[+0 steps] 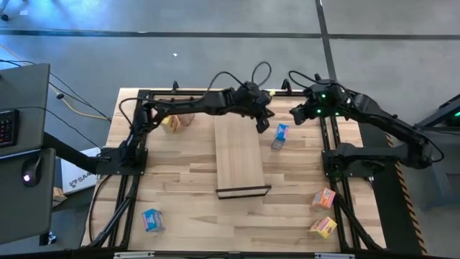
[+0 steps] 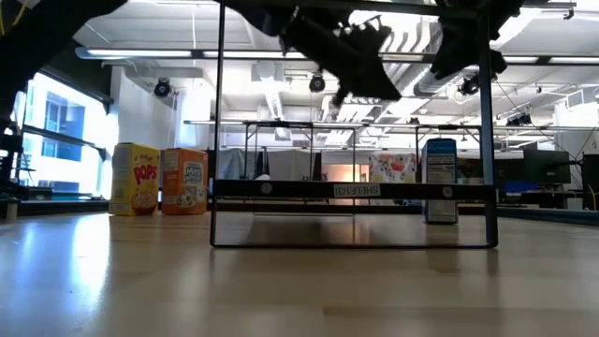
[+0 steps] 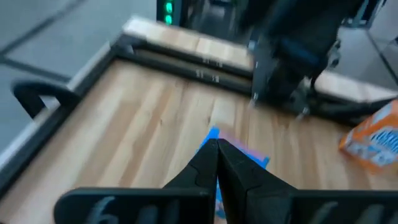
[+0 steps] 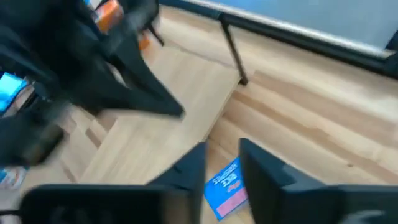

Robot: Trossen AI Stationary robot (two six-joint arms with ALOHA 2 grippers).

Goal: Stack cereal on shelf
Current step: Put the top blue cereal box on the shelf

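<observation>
A: Above the far end of the shelf (image 1: 238,155), what are the two sets of jaws doing?

B: The left gripper (image 1: 263,124) is hanging over the shelf's far right corner with its fingers (image 3: 214,163) pressed tight together, gripping nothing. The right gripper (image 1: 295,114) is hovering just beyond the right side of the shelf, at about one o'clock from the board's middle; its fingers (image 4: 258,163) are standing a little apart, and nothing is sitting between them.

A: Is either one touching a box?

B: Neither is touching one. A blue cereal box (image 1: 279,135) is standing on the table just beside the shelf's right edge, below and between the two grippers.

A: And is the shelf carrying anything?

B: Its pale board is lying bare in the overhead view. The other boxes are sitting on the tabletop (image 1: 180,180): a yellow one (image 1: 172,123) and an orange one (image 1: 187,120) side by side at about ten o'clock from the shelf, another blue one (image 1: 152,219) at seven o'clock, and an orange-pink one (image 1: 323,198) with a yellow one (image 1: 323,227) near it at about four o'clock.
</observation>
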